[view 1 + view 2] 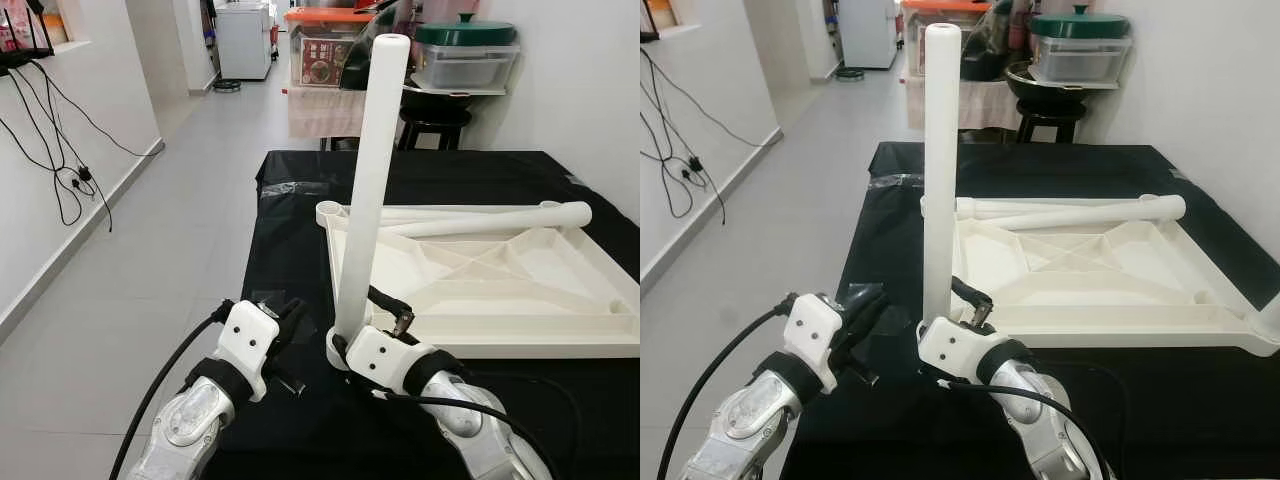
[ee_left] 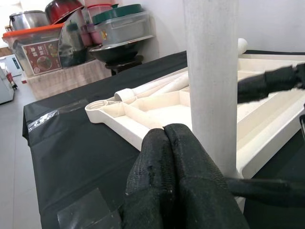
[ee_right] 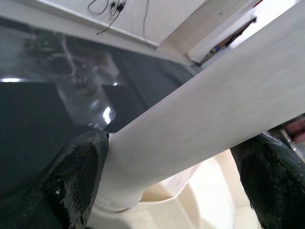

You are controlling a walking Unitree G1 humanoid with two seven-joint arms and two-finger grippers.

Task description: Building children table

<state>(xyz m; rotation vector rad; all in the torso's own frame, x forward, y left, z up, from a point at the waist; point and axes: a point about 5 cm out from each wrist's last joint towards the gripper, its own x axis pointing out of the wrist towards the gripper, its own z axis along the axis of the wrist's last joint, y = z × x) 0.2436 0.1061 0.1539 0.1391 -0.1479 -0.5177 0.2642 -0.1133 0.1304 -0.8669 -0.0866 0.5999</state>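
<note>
A white plastic table top (image 1: pixel 520 290) lies upside down on the black-covered work table (image 1: pixel 290 250). One white table leg (image 1: pixel 370 190) stands upright with its lower end at the top's near-left corner socket (image 3: pixel 114 202). My right gripper (image 3: pixel 174 167) is shut on this leg just above the socket, one finger (image 3: pixel 78 176) on each side. My left gripper (image 1: pixel 292 318) hovers just left of the leg, shut with nothing between its fingertips (image 2: pixel 166 138). Two more white legs (image 1: pixel 480 218) lie loose along the far side of the table top.
Behind the work table stand a black stool (image 1: pixel 432 125) and stacked storage boxes with a green-lidded container (image 1: pixel 465 50). A grey tiled floor (image 1: pixel 150 260) runs along the left, with cables (image 1: pixel 60 170) hanging on the left wall. A white wall closes the right side.
</note>
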